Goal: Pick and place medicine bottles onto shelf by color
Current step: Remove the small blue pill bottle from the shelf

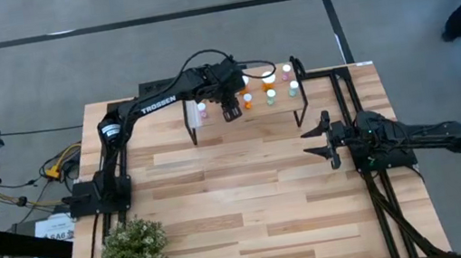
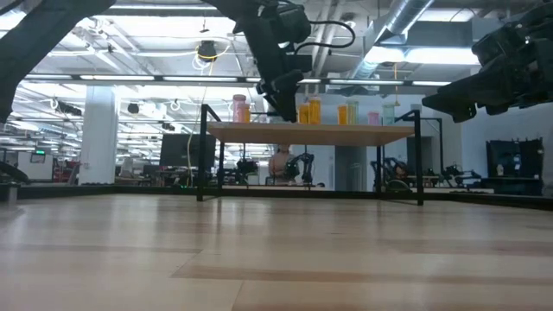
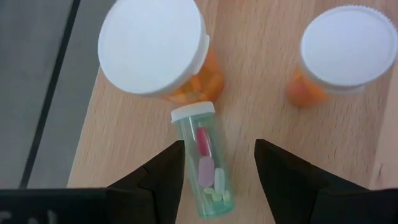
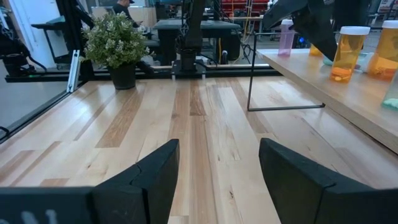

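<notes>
The left end effector hangs over the shelf, its fingers spread to either side of a pale green bottle lying on its side, not yet clamped. Two orange bottles stand just beyond. The right end effector waits open above the worktop, right side.

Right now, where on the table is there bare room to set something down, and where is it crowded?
Bare wood: the wide stretch of table between the plant and the right gripper, in front of the shelf. Crowded: the shelf top, where the medicine bottles cluster and the left gripper straddles a lying green bottle.
</notes>
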You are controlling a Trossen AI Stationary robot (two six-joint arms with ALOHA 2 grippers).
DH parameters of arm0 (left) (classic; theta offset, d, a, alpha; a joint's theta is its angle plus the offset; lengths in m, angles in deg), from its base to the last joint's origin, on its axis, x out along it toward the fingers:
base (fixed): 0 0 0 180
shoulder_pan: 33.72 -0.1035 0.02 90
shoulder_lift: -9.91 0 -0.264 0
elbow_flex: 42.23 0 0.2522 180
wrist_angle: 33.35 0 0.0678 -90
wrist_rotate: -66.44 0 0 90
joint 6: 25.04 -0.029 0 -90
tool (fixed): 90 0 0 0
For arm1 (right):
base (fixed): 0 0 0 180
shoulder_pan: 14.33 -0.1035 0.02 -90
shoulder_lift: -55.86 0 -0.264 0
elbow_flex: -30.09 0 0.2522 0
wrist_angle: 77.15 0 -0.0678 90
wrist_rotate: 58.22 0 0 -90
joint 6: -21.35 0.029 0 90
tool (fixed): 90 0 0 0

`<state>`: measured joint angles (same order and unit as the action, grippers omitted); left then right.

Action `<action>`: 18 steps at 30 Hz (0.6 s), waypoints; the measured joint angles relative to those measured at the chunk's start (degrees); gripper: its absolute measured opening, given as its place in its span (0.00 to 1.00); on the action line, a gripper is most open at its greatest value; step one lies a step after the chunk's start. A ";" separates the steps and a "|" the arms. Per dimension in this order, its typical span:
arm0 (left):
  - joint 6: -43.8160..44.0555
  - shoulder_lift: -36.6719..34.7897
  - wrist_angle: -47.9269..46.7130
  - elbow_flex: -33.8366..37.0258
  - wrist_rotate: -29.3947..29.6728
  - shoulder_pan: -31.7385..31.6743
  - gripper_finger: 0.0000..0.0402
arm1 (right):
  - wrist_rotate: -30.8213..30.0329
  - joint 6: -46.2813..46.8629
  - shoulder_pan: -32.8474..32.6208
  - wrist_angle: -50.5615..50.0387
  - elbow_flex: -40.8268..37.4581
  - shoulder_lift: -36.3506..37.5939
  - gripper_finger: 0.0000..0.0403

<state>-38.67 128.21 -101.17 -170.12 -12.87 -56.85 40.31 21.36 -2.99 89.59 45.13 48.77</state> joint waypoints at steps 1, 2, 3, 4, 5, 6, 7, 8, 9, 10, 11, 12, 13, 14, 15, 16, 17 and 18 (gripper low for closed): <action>0.02 0.00 -0.27 0.00 0.01 0.00 0.45 | 0.00 0.00 0.00 0.00 0.00 0.00 0.61; 0.10 0.00 -0.51 0.00 0.01 0.00 0.44 | 0.00 0.00 0.00 0.00 0.00 0.00 0.61; 0.15 0.00 -0.84 0.00 0.01 0.00 0.44 | 0.00 0.00 0.00 0.00 0.00 0.00 0.61; 0.17 0.00 -1.13 0.00 0.01 0.00 0.43 | 0.00 0.00 0.02 0.00 0.00 0.00 0.61; 0.21 0.00 -1.14 0.00 -0.01 0.00 0.42 | 0.00 0.00 0.01 0.00 0.00 0.00 0.61; 0.34 0.00 -1.12 0.00 0.01 0.00 0.41 | 0.00 0.00 0.01 0.00 0.00 0.00 0.61; 0.37 0.00 -1.14 0.00 -0.01 0.00 0.40 | 0.00 0.00 0.01 0.00 0.00 0.00 0.61; 0.41 0.00 -1.14 0.00 0.01 0.00 0.39 | 0.00 0.00 0.00 0.00 0.00 0.00 0.61; 0.53 0.00 -1.14 0.00 0.01 0.00 0.38 | 0.00 0.00 0.00 0.00 0.00 0.00 0.61; 0.57 0.00 -1.14 0.00 0.01 0.00 0.37 | 0.00 0.00 0.00 0.00 0.00 0.00 0.61; 0.57 0.00 -1.16 0.00 0.01 0.00 0.36 | 0.00 0.00 0.02 0.00 0.00 0.00 0.61; 0.57 0.00 -1.21 0.00 0.01 0.00 0.34 | 0.00 0.00 0.02 0.00 0.00 0.00 0.61; 0.57 0.00 -1.31 0.00 0.01 0.00 0.33 | 0.00 0.00 0.00 0.00 0.00 0.00 0.61; 0.59 0.00 -1.43 0.00 0.00 0.00 0.32 | 0.00 0.00 0.01 0.00 0.00 0.00 0.61; 0.61 0.00 -1.54 0.00 -0.01 0.00 0.31 | 0.00 -0.01 0.00 0.00 0.00 0.00 0.61; 0.71 0.00 -1.60 0.00 -0.01 0.00 0.30 | 0.00 0.00 0.00 0.00 0.00 0.00 0.61; 0.76 0.00 -1.70 0.00 -0.01 0.00 0.28 | 0.00 0.00 0.01 0.00 0.00 0.00 0.61; 0.76 0.00 -1.85 0.00 0.00 0.00 0.27 | 0.00 0.00 0.00 0.00 0.00 0.00 0.61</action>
<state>-37.90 128.21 -103.01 -170.12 -12.87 -56.85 40.31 21.36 -2.99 89.59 45.13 48.77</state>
